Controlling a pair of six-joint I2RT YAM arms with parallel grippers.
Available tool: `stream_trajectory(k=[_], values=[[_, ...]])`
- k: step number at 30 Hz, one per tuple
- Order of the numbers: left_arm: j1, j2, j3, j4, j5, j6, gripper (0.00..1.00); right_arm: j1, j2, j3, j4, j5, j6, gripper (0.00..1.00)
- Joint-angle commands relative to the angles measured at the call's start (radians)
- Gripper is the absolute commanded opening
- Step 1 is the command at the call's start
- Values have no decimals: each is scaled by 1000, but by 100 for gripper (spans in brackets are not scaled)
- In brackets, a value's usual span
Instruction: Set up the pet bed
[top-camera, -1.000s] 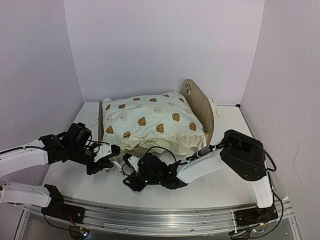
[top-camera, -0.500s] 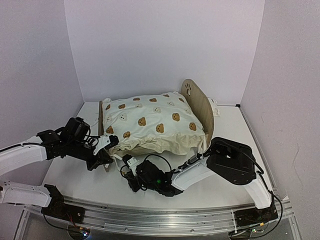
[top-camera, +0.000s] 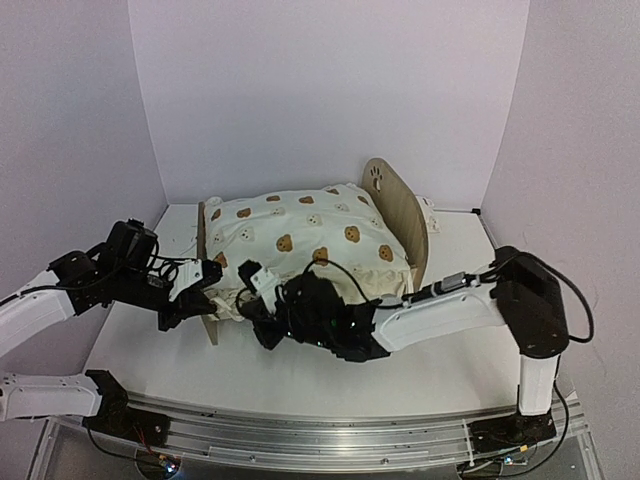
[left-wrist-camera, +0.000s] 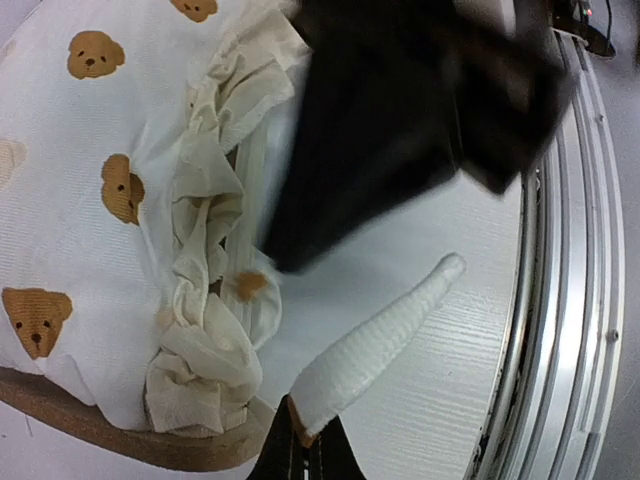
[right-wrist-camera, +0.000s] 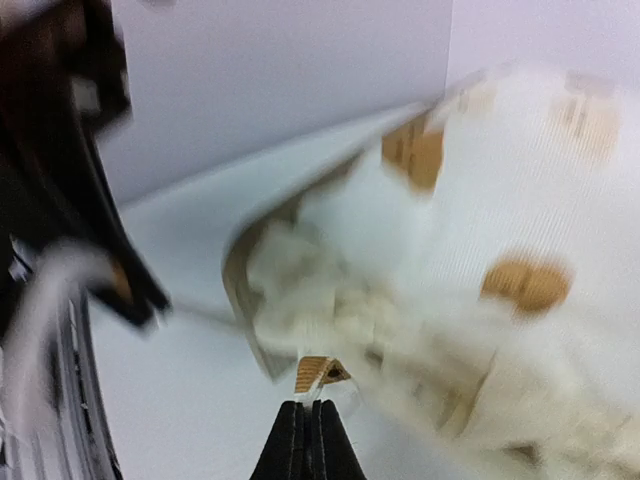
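Pressed together at the left tool (top-camera: 207, 274), with a white ribbed strip (left-wrist-camera: 375, 340) at the tips, just beside the footboard (top-camera: 202, 230). Pressed together too at the right tool (top-camera: 256, 279), by the bedding (top-camera: 310, 240) ruffle, though blurred. Standing mid-worktop (top-camera: 450, 365), the bed (top-camera: 398, 215): headboard rightward, bedding heaped across.
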Motion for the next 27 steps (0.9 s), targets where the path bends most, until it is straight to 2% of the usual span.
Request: stream_trajectory(k=[1, 7, 17, 21, 27], values=[[0, -108, -72, -95, 36, 232, 0, -52, -154, 146, -12, -58, -110, 0], [0, -98, -138, -100, -28, 328, 0, -86, -144, 295, -21, -140, -136, 0], [0, -68, -165, -106, -27, 365, 0, -103, -174, 453, -23, -213, -180, 0], [0, -54, -140, -84, -12, 315, 0, -103, -220, 381, -29, -217, -151, 0], [0, 19, -15, -97, 130, 139, 0, -101, -311, 73, -127, -201, 25, 0]])
